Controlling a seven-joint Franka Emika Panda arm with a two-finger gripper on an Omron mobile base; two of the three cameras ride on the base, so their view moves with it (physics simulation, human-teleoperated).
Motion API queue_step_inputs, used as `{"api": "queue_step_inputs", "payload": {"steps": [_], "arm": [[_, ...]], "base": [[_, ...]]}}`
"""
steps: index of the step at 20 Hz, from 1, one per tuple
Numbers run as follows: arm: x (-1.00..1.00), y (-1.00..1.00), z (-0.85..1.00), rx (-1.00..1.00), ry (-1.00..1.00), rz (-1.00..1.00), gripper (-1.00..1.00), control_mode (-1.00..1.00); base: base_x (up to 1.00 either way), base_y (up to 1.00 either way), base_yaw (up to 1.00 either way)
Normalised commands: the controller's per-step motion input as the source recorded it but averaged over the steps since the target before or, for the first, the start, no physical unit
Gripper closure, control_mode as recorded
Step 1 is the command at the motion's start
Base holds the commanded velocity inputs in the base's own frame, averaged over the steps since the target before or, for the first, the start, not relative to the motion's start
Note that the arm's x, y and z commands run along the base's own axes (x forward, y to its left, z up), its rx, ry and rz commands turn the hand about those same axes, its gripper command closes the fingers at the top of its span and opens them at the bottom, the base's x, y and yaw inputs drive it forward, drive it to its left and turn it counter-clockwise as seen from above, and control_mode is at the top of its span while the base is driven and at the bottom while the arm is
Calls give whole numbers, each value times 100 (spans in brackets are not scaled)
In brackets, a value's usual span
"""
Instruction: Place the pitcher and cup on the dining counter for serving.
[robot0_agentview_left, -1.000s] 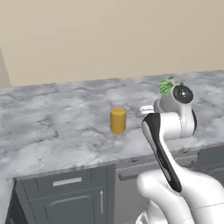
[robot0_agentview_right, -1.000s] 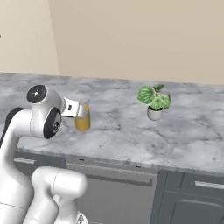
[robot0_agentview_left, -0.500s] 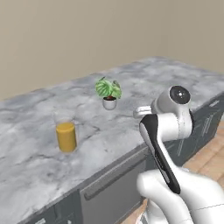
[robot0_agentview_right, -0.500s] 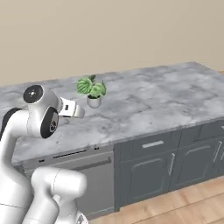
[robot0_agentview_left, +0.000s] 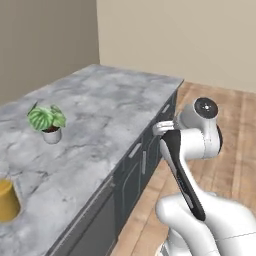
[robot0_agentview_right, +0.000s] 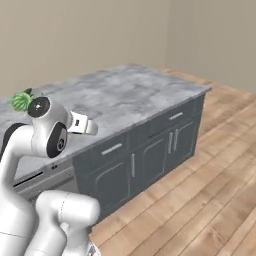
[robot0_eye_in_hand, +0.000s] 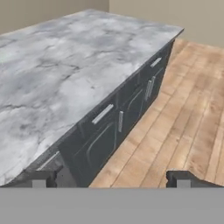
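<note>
Right now my hand (robot0_eye_in_hand: 111, 179) stands wide open with nothing between its two dark fingertips (robot0_eye_in_hand: 39, 178), which sit far apart at the bottom of the hand view. It hangs in the air off the front edge of the desk, above the dark grey cabinet fronts (robot0_eye_in_hand: 118, 122) and the wooden plank floor (robot0_eye_in_hand: 183, 131). From the left base view the hand sits at the end of my white arm (robot0_agentview_left: 192, 145), beside the drawers and above the level of the desk's top.

The dining desk (robot0_agentview_left: 100, 115) is a long slab of white marble with grey veins, running away toward a beige wall. Its far corner is bare marble in the hand view (robot0_eye_in_hand: 65, 65) and in the right base view (robot0_agentview_right: 130, 90).

The yellow cup (robot0_agentview_left: 7, 200) stands upright on the marble near the front edge, at the lower left of the left base view and well apart from my hand. Farther back on the desk is a small potted plant (robot0_agentview_left: 47, 122) with striped green leaves in a pale pot, apart from the cup. In the right base view the plant's leaves (robot0_agentview_right: 21, 100) peek out behind my arm's joint.
</note>
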Motion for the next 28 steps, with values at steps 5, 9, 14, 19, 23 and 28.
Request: {"api": "queue_step_inputs", "payload": {"steps": [5, 9, 14, 19, 23, 28], "arm": [[0, 0, 0, 0, 0, 0, -100, 100], [0, 0, 0, 0, 0, 0, -100, 100], [0, 0, 0, 0, 0, 0, -100, 100], [0, 0, 0, 0, 0, 0, -100, 100], [0, 0, 0, 0, 0, 0, -100, 100], [0, 0, 0, 0, 0, 0, -100, 100]], "base": [[1, -79, -62], [7, -83, -64], [24, -68, -64], [52, -41, -62], [59, -40, -60], [48, -56, -59]]}}
